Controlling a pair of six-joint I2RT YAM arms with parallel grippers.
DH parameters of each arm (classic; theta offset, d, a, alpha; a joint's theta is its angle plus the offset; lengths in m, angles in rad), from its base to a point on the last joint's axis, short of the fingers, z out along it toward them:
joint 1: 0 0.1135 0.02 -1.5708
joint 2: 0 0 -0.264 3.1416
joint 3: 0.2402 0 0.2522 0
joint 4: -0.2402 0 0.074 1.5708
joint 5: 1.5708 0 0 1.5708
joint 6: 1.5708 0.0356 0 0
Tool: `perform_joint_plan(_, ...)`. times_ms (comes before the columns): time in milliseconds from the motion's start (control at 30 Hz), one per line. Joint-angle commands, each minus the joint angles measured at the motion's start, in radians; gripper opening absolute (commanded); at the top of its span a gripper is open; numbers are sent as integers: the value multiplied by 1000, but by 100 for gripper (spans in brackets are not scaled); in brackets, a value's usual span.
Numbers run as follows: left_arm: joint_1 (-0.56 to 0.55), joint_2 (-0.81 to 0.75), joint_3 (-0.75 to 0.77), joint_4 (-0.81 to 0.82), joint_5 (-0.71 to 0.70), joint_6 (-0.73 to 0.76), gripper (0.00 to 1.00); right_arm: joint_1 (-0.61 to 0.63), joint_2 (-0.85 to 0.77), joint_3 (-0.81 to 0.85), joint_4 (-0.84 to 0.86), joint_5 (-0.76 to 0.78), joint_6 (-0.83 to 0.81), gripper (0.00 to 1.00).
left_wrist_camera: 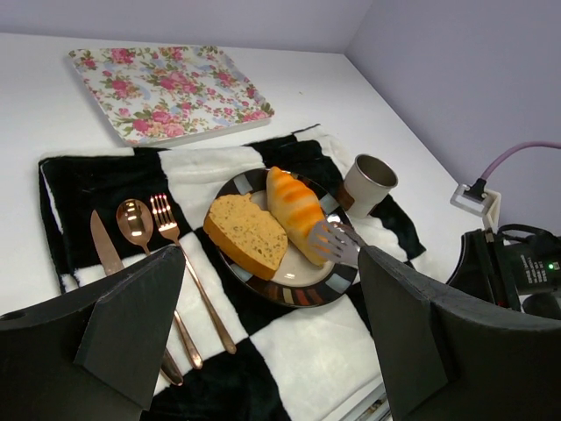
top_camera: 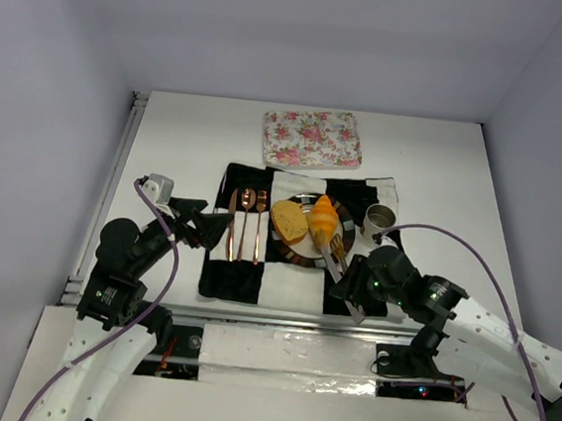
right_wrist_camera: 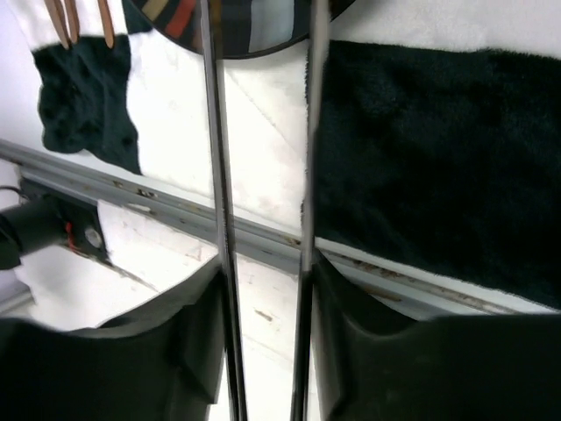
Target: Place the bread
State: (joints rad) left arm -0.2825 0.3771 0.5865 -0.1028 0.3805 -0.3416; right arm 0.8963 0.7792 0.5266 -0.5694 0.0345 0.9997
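Observation:
Both bread pieces lie on a dark-rimmed plate (top_camera: 298, 259) on a black-and-white checked mat (top_camera: 255, 278). The chunky slice (top_camera: 288, 221) is on the left and the ribbed orange croissant (top_camera: 324, 219) on the right. They also show in the left wrist view: slice (left_wrist_camera: 247, 232), croissant (left_wrist_camera: 294, 210). My right gripper (top_camera: 355, 289) holds metal tongs (top_camera: 335, 260), whose two arms run between its fingers (right_wrist_camera: 263, 272). The slotted tong tip (left_wrist_camera: 333, 242) rests against the croissant's near end. My left gripper (top_camera: 209, 230) is open and empty, left of the plate (left_wrist_camera: 272, 263).
A copper knife, spoon and fork (top_camera: 245, 224) lie on the mat left of the plate. A metal cup (top_camera: 380, 218) stands right of the plate. A floral tray (top_camera: 311, 139) lies behind the mat. The table's front rail (right_wrist_camera: 263, 237) runs under the right wrist.

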Motion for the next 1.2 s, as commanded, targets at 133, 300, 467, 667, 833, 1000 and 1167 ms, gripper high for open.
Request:
perform_joint_plan(133, -6, 0, -5, 35, -3, 4, 78, 9, -38, 139, -43, 64, -6, 58)
perform_joint_plan(300, -6, -3, -7, 35, -2, 4, 78, 9, -74, 217, -102, 146, -21, 49)
perform_joint_plan(467, -6, -3, -5, 35, 0, 4, 78, 9, 12, 376, -100, 327, -120, 39)
perform_joint_plan(667, -6, -13, -5, 34, -2, 7, 78, -328, 287, 555, 8, 280, -413, 38)
perform_joint_plan(833, -6, -32, -5, 32, -8, 6, 78, -739, 521, 656, 141, 58, -504, 37)
perform_joint_plan(1000, -6, -37, -7, 35, 0, 7, 78, -879, 817, 808, 195, -107, -440, 36)
perform_joint_plan(1167, -6, -40, -7, 35, 0, 7, 78, -931, 1037, 964, 119, 40, -612, 36)
